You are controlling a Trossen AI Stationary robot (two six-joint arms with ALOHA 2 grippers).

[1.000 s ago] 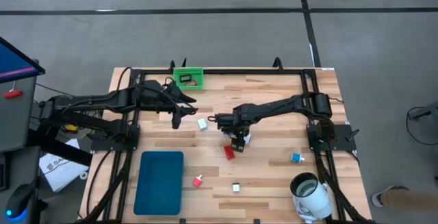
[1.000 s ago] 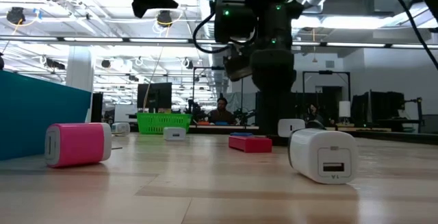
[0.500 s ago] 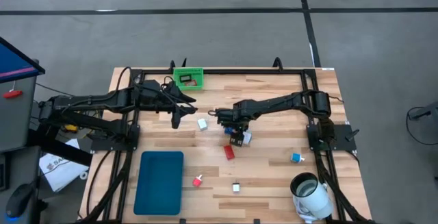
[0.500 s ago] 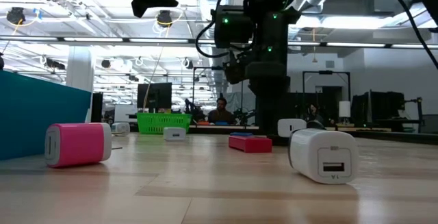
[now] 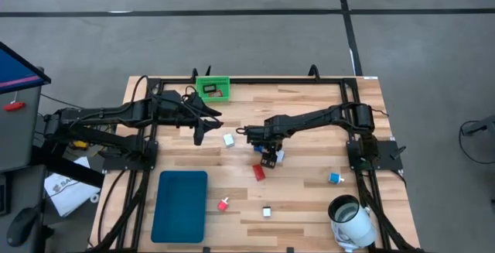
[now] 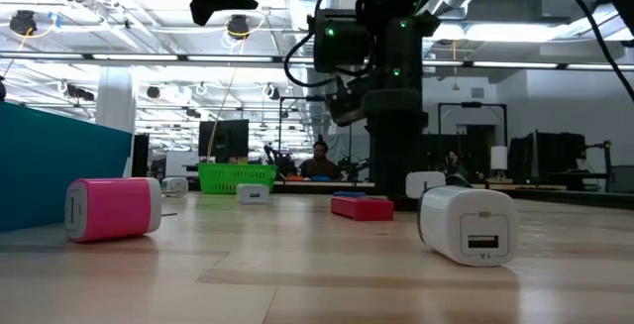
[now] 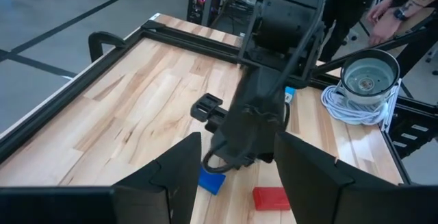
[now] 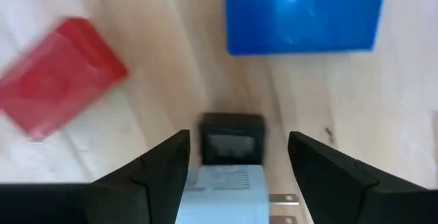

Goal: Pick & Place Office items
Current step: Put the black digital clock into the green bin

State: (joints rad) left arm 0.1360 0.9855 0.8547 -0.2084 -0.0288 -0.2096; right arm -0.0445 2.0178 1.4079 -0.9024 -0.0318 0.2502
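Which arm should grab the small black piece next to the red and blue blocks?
The right. Its right gripper hangs directly over the black piece, open fingers either side of it, with the red block and blue block close by. The left gripper hovers farther off, near the green bin.

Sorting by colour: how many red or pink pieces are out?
2: red block beside the right gripper; pink cube right of the tray. The arm may hide others.
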